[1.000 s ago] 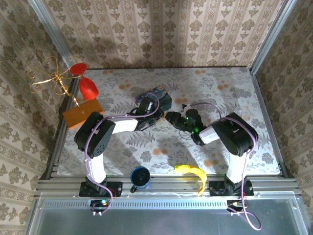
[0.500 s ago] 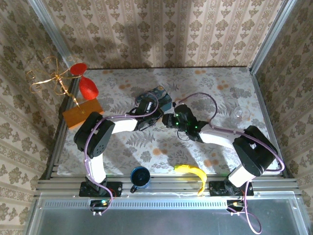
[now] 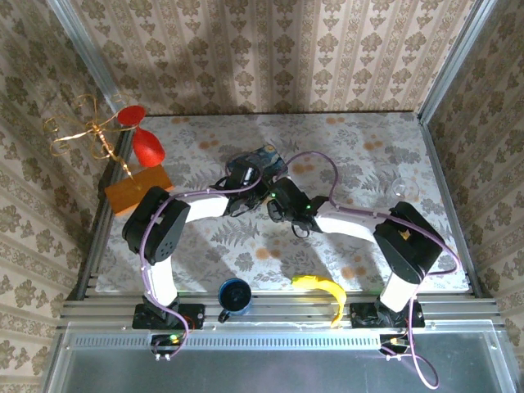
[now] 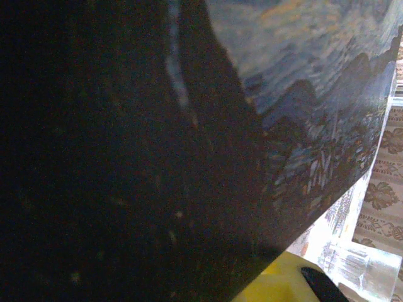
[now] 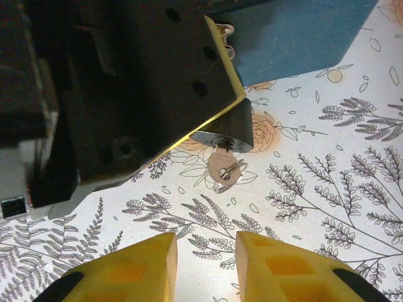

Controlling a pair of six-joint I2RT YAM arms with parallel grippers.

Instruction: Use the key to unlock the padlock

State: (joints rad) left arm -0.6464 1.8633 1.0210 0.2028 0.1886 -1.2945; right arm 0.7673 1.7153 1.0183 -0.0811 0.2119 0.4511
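Observation:
In the right wrist view the small grey padlock (image 5: 228, 131) is pinned at the tip of my left gripper's black, yellow-padded finger (image 5: 151, 82). A key (image 5: 221, 167) with a wire ring sticks out of its keyhole, just above the floral mat. My right gripper (image 5: 206, 267) is open, its yellow fingers a short way in front of the key and touching nothing. The blue painted tin (image 5: 296, 38) lies behind the lock. From above, the left gripper (image 3: 248, 193) and right gripper (image 3: 275, 205) meet beside the tin (image 3: 266, 155). The left wrist view is dark against the tin (image 4: 315, 94).
An orange block (image 3: 137, 189), a red object (image 3: 148, 146) and a gold wire ornament (image 3: 86, 131) stand at the left edge. A blue cup (image 3: 235, 296) and a banana (image 3: 324, 289) lie at the near edge. A clear glass (image 3: 405, 190) sits at the right.
My right arm has stretched out and its gripper has moved left, closing in on the left gripper and the lock. The left arm has stayed where it was.

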